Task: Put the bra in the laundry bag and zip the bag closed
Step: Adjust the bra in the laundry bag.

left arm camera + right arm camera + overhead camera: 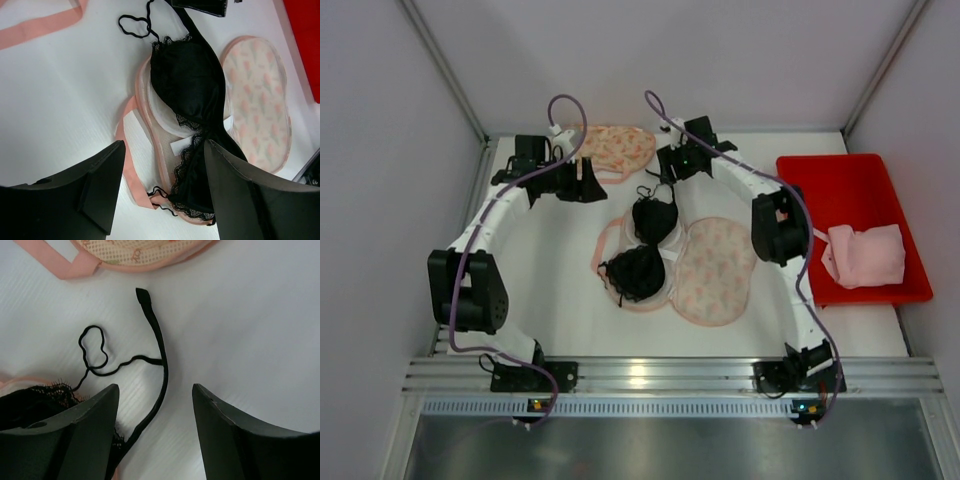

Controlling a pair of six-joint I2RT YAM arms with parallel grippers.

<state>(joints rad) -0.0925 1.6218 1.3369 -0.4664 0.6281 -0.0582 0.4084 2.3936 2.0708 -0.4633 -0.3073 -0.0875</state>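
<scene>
A black lace bra [645, 250] lies across the open half of a pink floral mesh laundry bag [720, 272] in the middle of the table. One cup rests in the bag's lower shell, the other toward the back. My left gripper [591, 182] is open and empty, hovering back-left of the bra. In the left wrist view the bra [187, 85] and the bag's lid [260, 100] lie beyond my gripper [165, 147]. My right gripper [666, 170] is open and empty above the bra's loose strap [161, 355], which runs between its jaws [156, 390] without being held.
A second floral bag [616, 148] lies at the back between the grippers, also in the right wrist view [145, 252]. A red bin [880, 270] holding a pink cloth [865, 255] stands at the right. White walls close in the table.
</scene>
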